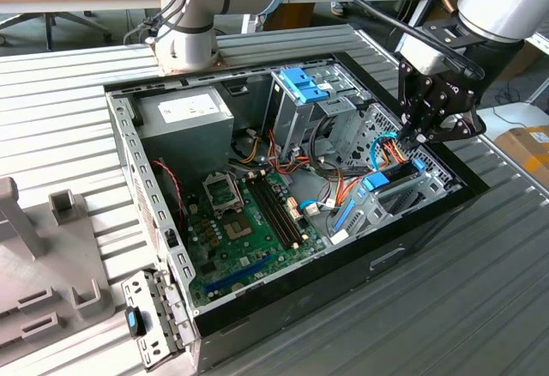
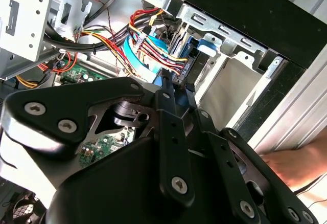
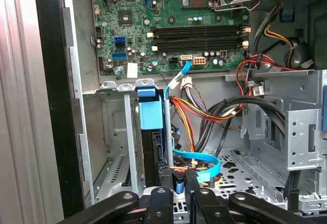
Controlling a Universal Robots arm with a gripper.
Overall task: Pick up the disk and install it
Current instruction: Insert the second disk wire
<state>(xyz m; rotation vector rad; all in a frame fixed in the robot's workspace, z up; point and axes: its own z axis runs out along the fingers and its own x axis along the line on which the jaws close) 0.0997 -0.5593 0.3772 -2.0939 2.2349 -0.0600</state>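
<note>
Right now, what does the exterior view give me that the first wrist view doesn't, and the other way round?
The exterior view adds the arm's base behind the open case, the power supply, the blue latch atop the grey cage, and how the gripper hangs over the corner bay. The first wrist view adds a close look into the bay's grey slot, with the disk standing on edge in it and a blue flat cable beside it. Shared: the disk, the gripper and the motherboard.

The disk [image 3: 151, 147] sits mostly hidden, perhaps fully seated, inside its bay [image 3: 117, 147].
</note>
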